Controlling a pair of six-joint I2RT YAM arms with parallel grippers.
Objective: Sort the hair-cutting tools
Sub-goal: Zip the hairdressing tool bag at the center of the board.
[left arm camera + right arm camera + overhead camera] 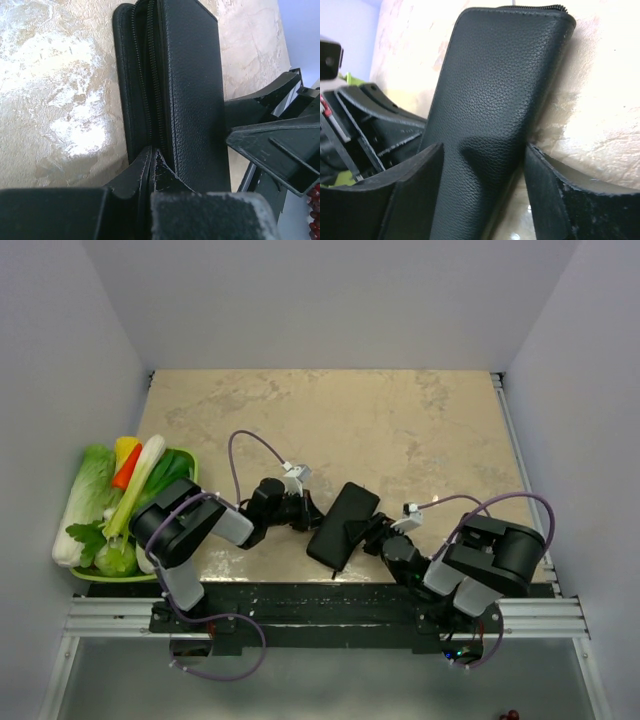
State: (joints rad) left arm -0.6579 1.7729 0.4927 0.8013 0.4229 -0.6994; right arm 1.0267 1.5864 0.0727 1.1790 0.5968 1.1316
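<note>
Zero hair-cutting tools show in any view: no scissors or combs on the beige marbled tabletop [400,430]. Best guess is they sit inside the black grained zip-around case [345,525], so sorting hasn't begun and this step is about getting it open.

- Case lies diagonally near the table's near edge, between both arms, covers together. Zipper [145,75] runs along the spine facing the left wrist camera. Can't tell how far it is unzipped, or whether one edge is off the table.
- Left gripper [152,156]: fingers pinched fully together at about the middle of the zippered edge, apparently on the seam or the pull. Which one is hidden behind the fingertips. Likely reason: it either anchors that edge or is placed to drag the zip.
- Right gripper [484,150]: jaws spread wide and straddling the opposite long edge of the case near its middle, one finger on each side. Table shows between the case and one finger, so it isn't clamped. Likely reason: to brace the body so the case doesn't slide when the zip side is pulled.
- Green basket of vegetables [115,578] sits at the far left, well apart and not part of this job.

Risk: the case skids or twists if only one side is held.
</note>
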